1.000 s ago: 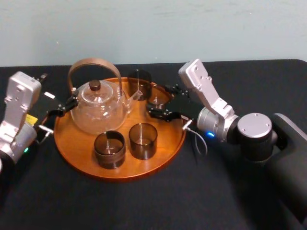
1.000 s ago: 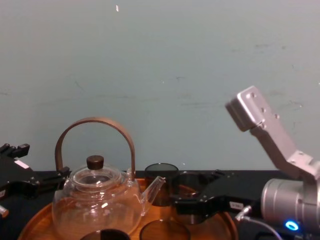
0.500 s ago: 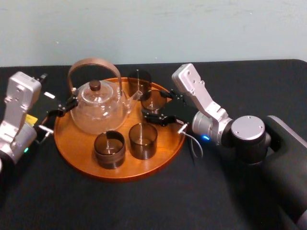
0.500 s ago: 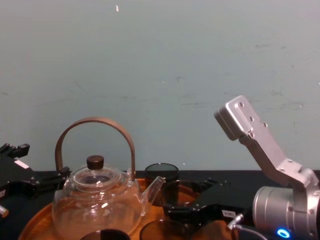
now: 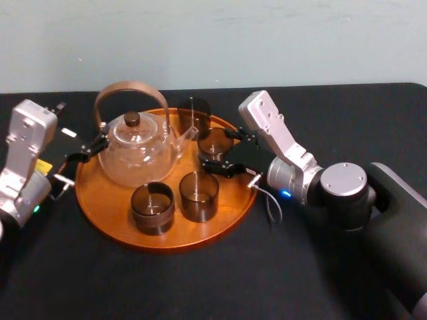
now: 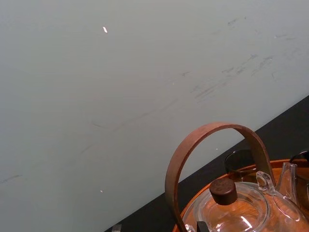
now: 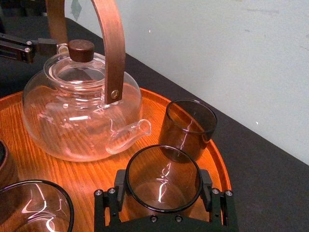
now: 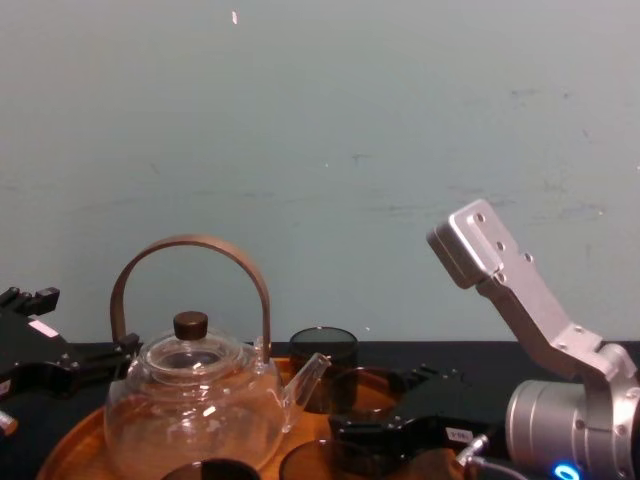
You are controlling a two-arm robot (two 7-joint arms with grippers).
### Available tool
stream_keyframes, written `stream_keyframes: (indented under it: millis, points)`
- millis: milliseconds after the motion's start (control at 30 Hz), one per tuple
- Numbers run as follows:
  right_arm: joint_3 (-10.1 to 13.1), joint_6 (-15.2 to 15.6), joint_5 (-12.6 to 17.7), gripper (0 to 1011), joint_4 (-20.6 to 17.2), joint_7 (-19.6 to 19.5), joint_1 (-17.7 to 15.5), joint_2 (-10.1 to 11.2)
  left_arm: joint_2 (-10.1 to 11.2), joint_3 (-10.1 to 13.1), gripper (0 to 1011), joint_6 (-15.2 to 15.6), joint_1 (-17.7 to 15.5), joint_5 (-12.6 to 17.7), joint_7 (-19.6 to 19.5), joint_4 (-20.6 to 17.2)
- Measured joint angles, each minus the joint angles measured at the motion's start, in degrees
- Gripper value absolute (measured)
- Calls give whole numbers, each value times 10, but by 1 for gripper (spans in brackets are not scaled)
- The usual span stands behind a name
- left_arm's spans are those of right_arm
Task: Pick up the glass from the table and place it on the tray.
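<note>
A smoky dark glass stands between the fingers of my right gripper, which is shut on it. It is over the back right part of the round orange-brown tray, just right of the teapot's spout. In the right wrist view the two black fingers press on both sides of the glass, with the tray's wood under it. I cannot tell whether its base touches the wood. My left gripper is parked at the tray's left rim, beside the teapot. The black table lies around the tray.
A glass teapot with a bent wooden handle fills the tray's back left. Another dark glass stands just behind the held one, and two more stand at the tray's front. The wall is close behind.
My right arm has moved left and lower, carrying the glass farther in over the tray toward the teapot's spout. The left arm has not moved.
</note>
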Motion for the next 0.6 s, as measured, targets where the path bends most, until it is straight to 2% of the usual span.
stream_keyframes:
  millis: [300,467,600]
  points:
    - [0,0,0,927,0,0,0,0,0,0,1009,0,0,0,0,0]
    - [0,1,0,1002,0,0,-1,1,0,0,1010,0,0,0,0,0]
    - [0,1,0,1002,0,0,-1,1,0,0,1010,0,0,0,0,0]
